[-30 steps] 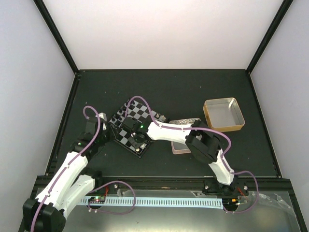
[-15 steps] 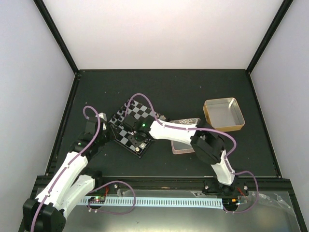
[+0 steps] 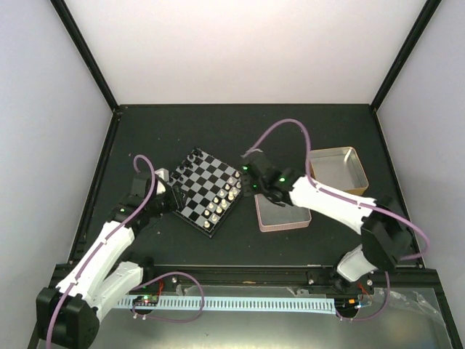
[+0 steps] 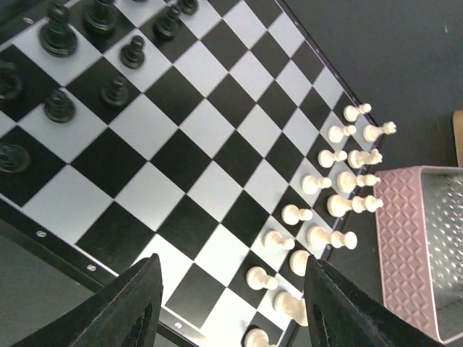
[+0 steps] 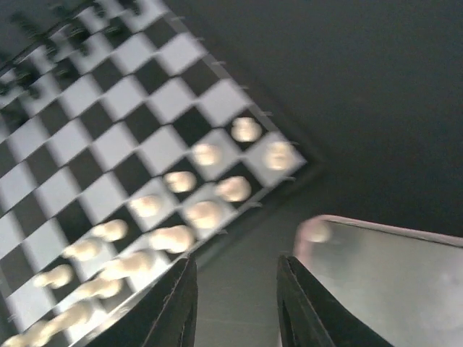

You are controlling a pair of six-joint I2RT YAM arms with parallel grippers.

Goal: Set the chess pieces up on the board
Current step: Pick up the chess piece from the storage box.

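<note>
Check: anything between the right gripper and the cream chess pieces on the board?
Nothing visible. The right gripper hangs over the gap between the board and the pink tin; the chess pieces stand unobstructed just beside it.

Laboratory robot test cell: white enclosure panels (image 3: 247,51), black frame struts (image 3: 83,52), dark tabletop (image 3: 247,131), slotted cable duct (image 3: 254,303).

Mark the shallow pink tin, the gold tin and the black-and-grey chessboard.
shallow pink tin (image 3: 285,227): top view, near wall.
gold tin (image 3: 340,193): top view, near wall.
black-and-grey chessboard (image 3: 205,189): top view, bare middle squares.
</note>
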